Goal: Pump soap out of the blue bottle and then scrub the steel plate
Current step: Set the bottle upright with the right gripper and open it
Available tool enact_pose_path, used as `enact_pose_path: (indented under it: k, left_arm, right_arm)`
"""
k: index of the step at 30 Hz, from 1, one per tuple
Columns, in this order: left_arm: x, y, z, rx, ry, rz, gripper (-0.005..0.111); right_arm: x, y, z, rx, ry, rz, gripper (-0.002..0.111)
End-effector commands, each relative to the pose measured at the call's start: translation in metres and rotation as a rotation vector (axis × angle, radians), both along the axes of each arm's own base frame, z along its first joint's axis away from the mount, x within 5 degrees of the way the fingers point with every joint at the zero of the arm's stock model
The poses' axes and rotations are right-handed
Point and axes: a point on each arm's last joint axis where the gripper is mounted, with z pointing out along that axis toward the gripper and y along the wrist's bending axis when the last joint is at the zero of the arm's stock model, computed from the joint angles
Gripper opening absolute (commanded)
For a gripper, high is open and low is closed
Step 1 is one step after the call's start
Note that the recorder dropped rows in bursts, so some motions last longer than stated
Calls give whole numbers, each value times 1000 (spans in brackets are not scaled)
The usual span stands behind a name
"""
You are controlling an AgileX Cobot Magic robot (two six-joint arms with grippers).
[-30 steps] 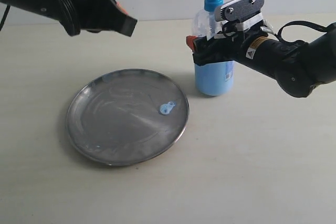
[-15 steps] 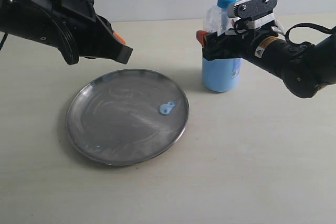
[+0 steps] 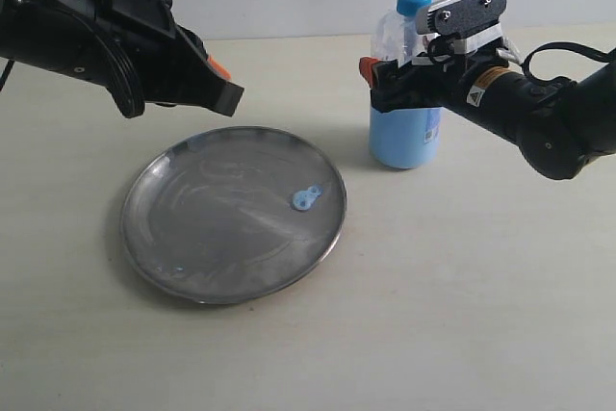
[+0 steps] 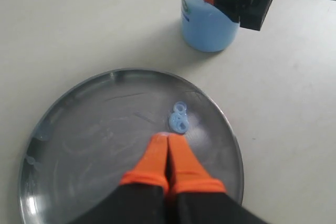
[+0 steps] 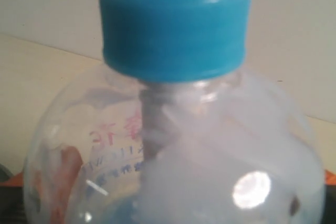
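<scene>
The steel plate (image 3: 207, 238) lies on the table, with a small pale blue blob of soap (image 3: 305, 199) near its right rim. My left gripper (image 3: 226, 86) hangs shut and holding nothing above the plate's far left side. In the left wrist view its orange fingertips (image 4: 160, 148) are pressed together just short of the soap (image 4: 179, 119) on the plate (image 4: 79, 145). The blue bottle (image 3: 404, 137) stands upright to the right of the plate. My right gripper (image 3: 390, 82) is shut around its middle. The bottle's clear shoulder (image 5: 173, 24) fills most of the right wrist view and hides most of the fingers.
The pale table (image 3: 462, 295) runs wide in front of and to the right of the plate. The right arm (image 3: 539, 113) reaches in from the right edge, the left arm (image 3: 87, 26) from the upper left. A light wall stands behind.
The right gripper carried the bottle a little to the right and back, then held still. The left arm came lower and further into view above the plate's far left.
</scene>
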Motion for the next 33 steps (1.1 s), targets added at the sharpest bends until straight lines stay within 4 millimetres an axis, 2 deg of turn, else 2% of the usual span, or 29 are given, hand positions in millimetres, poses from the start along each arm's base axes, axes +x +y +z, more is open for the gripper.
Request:
enact_pose_path:
  k: [1, 7, 12, 20, 33]
  left_arm:
    - [-2, -1, 2, -5, -17, -13, 0]
    - [-2, -1, 2, -4, -18, -15, 0]
    - [-2, -1, 2, -4, -18, -15, 0]
    - [-2, -1, 2, -4, -18, -15, 0]
    - [-1, -1, 2, -5, -20, -14, 0]
  right_arm:
    - [-2, 0, 2, 12, -29, 12, 27]
    - [-2, 0, 2, 11, -24, 10, 71]
    - [-2, 0, 2, 11, -24, 10, 92]
    - [-2, 1, 2, -1, -18, 22, 100]
    - [-4, 1, 9, -30, -13, 42, 101]
